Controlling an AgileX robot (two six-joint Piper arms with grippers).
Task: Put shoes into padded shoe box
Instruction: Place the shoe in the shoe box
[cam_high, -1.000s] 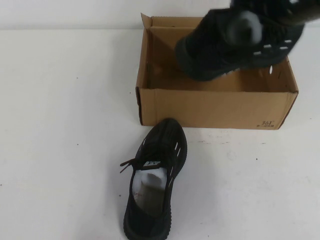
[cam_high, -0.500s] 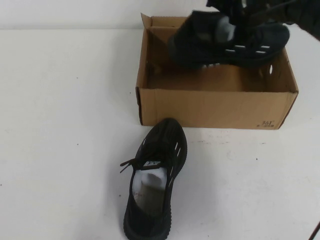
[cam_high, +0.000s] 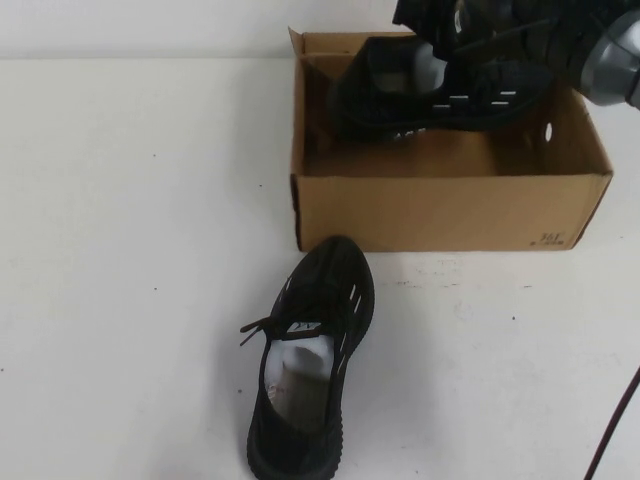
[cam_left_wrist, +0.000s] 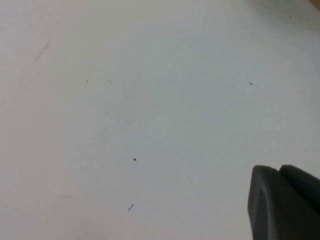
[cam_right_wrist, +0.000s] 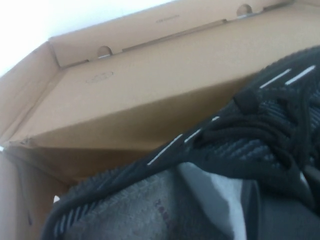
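Note:
The brown cardboard shoe box (cam_high: 440, 210) stands open at the far middle of the table. One black sneaker (cam_high: 440, 95) hangs in its far half, toe to the right, white paper in its opening. My right gripper (cam_high: 452, 35) is shut on that shoe's collar from above; the right wrist view shows the shoe (cam_right_wrist: 260, 145) against the box's inner wall (cam_right_wrist: 140, 95). The second black sneaker (cam_high: 310, 370) lies on the table in front of the box, toe towards it. My left gripper (cam_left_wrist: 282, 200) is shut and empty over bare table, out of the high view.
The white table (cam_high: 120, 250) stretches to the left of the box and shoe. A dark cable (cam_high: 615, 430) crosses the near right corner. My right arm's grey link (cam_high: 615, 60) reaches over the box's far right corner.
My right gripper has moved the shoe left and down into the far part of the box. The box has slid a little to the right. The shoe on the table has not moved.

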